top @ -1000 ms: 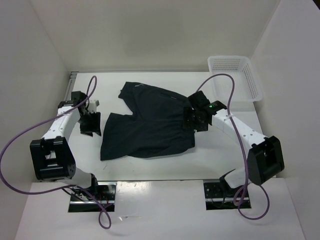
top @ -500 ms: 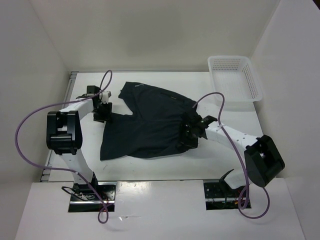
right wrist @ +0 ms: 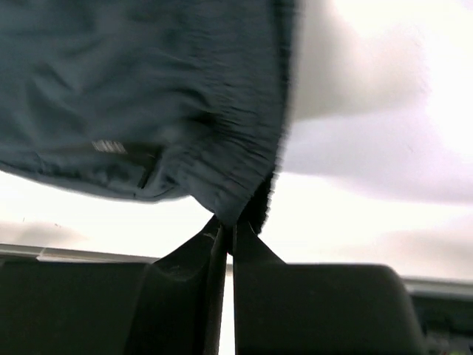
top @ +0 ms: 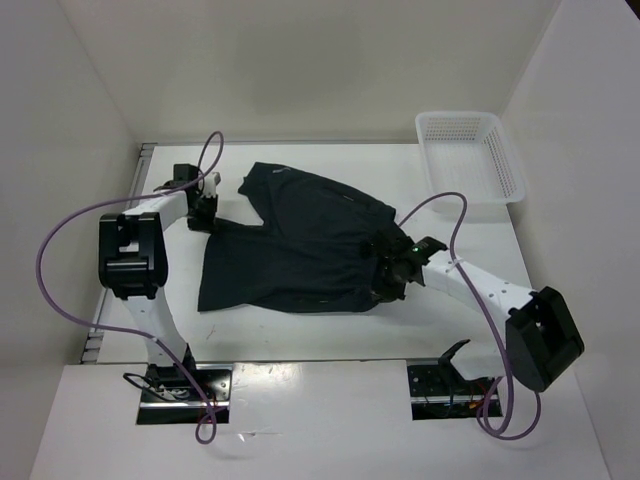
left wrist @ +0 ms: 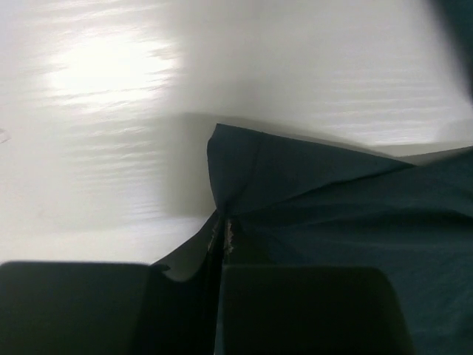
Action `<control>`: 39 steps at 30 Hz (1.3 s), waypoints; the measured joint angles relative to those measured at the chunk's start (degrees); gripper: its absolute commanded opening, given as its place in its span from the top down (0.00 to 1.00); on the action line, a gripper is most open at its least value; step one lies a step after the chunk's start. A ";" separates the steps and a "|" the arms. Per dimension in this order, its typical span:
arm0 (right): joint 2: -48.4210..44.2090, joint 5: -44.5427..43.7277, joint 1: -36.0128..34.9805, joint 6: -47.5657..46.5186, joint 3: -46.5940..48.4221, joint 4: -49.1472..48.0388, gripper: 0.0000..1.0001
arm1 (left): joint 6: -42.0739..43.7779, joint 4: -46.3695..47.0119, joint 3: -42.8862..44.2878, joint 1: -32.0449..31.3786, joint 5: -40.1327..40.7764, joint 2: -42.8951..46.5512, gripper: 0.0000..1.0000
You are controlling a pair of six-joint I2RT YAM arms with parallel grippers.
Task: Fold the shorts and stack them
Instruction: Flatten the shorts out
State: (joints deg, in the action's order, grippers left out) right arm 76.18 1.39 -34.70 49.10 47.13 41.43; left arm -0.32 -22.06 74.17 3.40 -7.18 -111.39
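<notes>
A white table [top: 300,335] is boxed in by plain off-white walls [top: 300,70] at the back and on both sides. A white plastic mesh basket [top: 505,160] stands at its far right corner. Overhead light leaves a soft glare on the glossy tabletop.

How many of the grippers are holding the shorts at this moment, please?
2. The left gripper is shut on a corner at the shorts' far left side; the right gripper is shut on the gathered edge at their near right side.
</notes>
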 measured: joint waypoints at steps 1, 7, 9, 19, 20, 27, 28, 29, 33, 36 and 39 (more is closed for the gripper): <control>-0.79 -0.24 0.00 0.37 0.00 1.14 0.95 | 0.02 -0.33 0.11 0.66 0.48 0.00 0.99; -6.05 -0.63 -0.04 2.71 -0.02 5.51 0.55 | 0.13 -4.04 -2.14 4.59 2.14 2.34 0.59; -5.88 -0.55 -0.04 2.69 -0.02 6.34 0.42 | 0.11 -6.01 -3.72 4.68 1.97 3.80 0.53; -3.54 -5.60 -0.04 -2.60 13.81 12.46 0.38 | 0.15 -11.37 4.50 3.28 -4.20 5.99 0.37; -2.27 -6.47 0.13 -3.56 16.26 11.72 0.38 | 0.09 -11.39 6.78 2.97 -5.14 5.95 0.37; 11.43 -9.09 7.37 -10.40 22.34 -0.83 0.38 | 0.11 -5.90 18.47 -1.99 -7.08 0.42 0.36; 13.53 -9.53 9.20 -11.30 22.75 -2.49 0.38 | 0.09 -4.79 18.71 -2.56 -7.04 -0.50 0.36; 15.76 -9.66 11.10 -12.04 23.74 -3.63 0.38 | 0.09 -3.67 18.82 -3.13 -6.80 -1.49 0.36; 24.04 -11.26 16.85 -14.88 29.77 -7.80 0.38 | 0.09 0.68 18.91 -4.92 -5.75 -4.48 0.34; 27.67 -12.24 18.97 -16.79 33.03 -9.62 0.38 | 0.09 2.75 21.62 -5.97 -4.98 -7.61 0.34; 29.35 -12.85 19.74 -18.38 33.99 -10.56 0.38 | 0.09 4.92 25.66 -6.71 -4.42 -11.87 0.33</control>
State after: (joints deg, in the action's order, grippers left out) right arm 105.54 -11.46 -14.96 30.72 81.12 30.87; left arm -0.23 -17.15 99.83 -3.31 -11.60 -123.26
